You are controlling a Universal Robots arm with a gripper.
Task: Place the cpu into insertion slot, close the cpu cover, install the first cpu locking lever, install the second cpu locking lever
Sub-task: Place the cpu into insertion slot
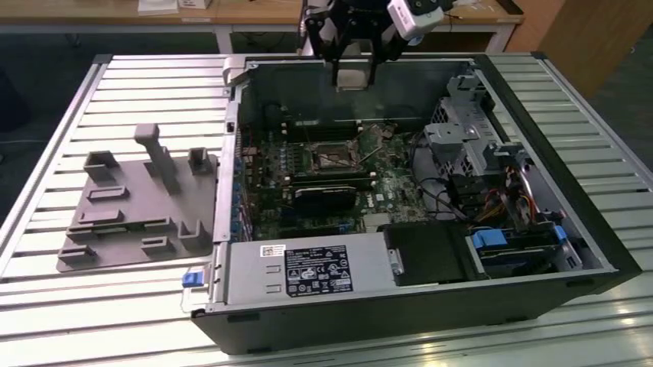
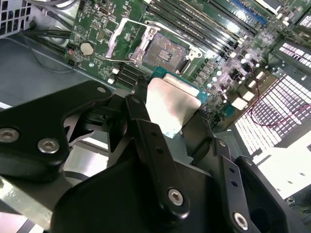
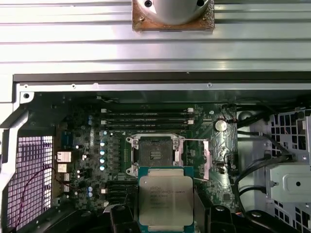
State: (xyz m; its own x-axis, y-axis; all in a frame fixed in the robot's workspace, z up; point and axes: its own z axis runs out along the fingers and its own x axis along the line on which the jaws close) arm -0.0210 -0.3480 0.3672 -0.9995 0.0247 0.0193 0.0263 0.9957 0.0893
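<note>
Gripping 1 cpu (image 3: 165,201), the jaws hang clear of 1 uncovered insertion slot (image 3: 154,154) below.

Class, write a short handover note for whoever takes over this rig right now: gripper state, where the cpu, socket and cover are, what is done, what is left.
Gripper: shut on the cpu, holding it above the open computer case.
Insertion slot: empty, on the green motherboard; the cpu hangs apart from it.
Cpu cover: swung open beside the slot.
Done: cpu gripped.
Left: seating, cover closing, both lever steps.
</note>
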